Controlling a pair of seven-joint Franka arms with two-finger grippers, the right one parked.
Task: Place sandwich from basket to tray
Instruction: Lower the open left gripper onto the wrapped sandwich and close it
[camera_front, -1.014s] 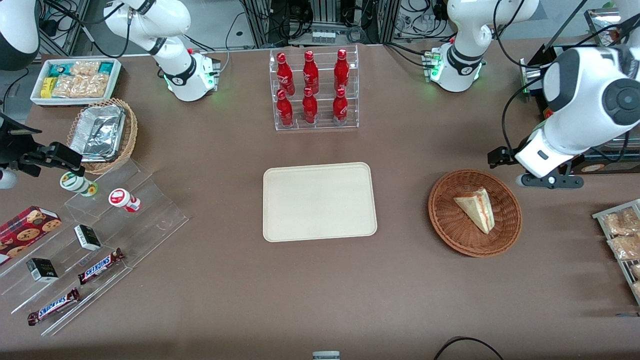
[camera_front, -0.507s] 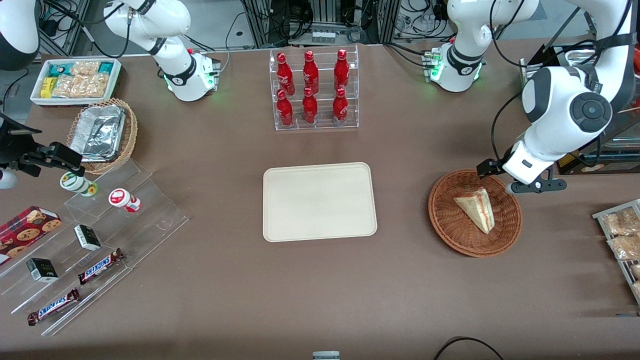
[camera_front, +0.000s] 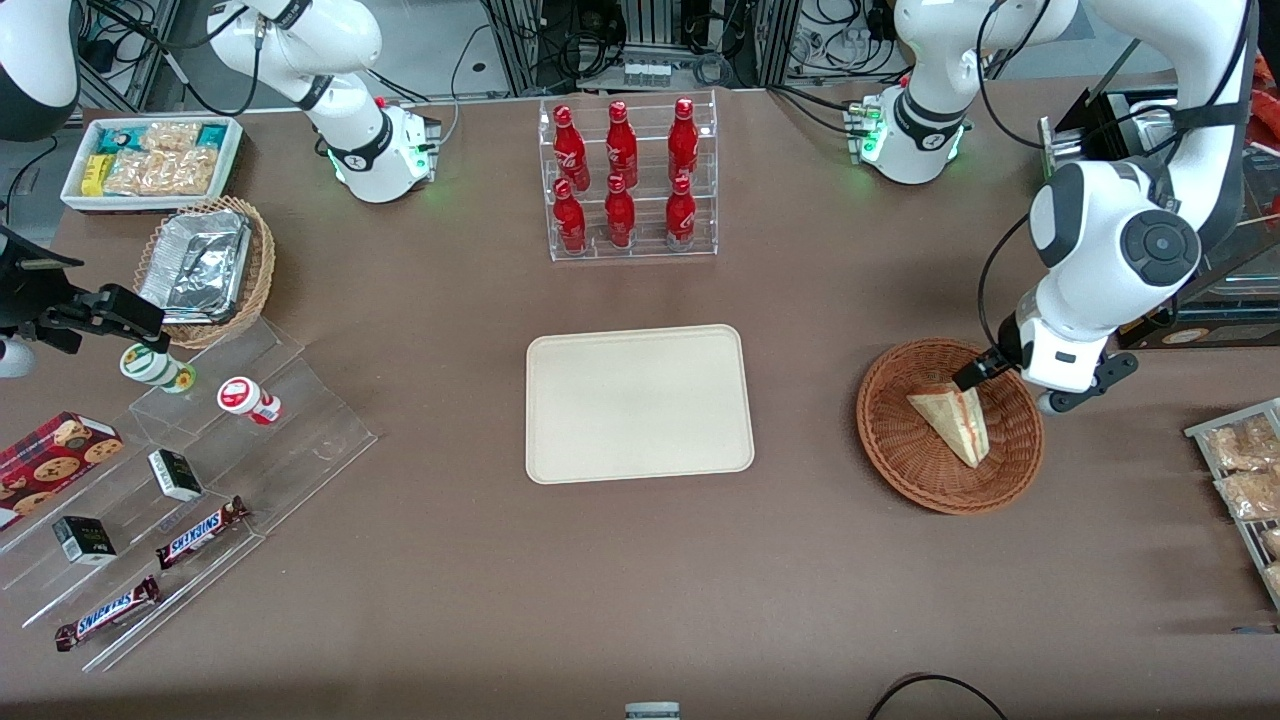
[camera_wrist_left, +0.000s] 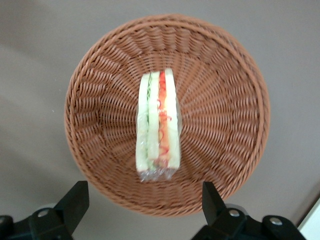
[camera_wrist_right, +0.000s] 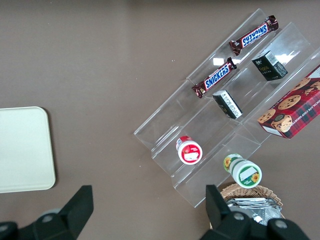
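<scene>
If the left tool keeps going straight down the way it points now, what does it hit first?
Most likely the sandwich. The left tool hangs open above the basket, pointing down, its fingers wide apart. How high above the sandwich it hangs is unclear.

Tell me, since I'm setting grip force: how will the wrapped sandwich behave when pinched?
The sandwich is probably soft: bread layers would likely squash. Its clear wrap looks glossy, so it may slip. It stands on a narrow edge in the basket, so it might tip. The gripper hangs open above it.
</scene>
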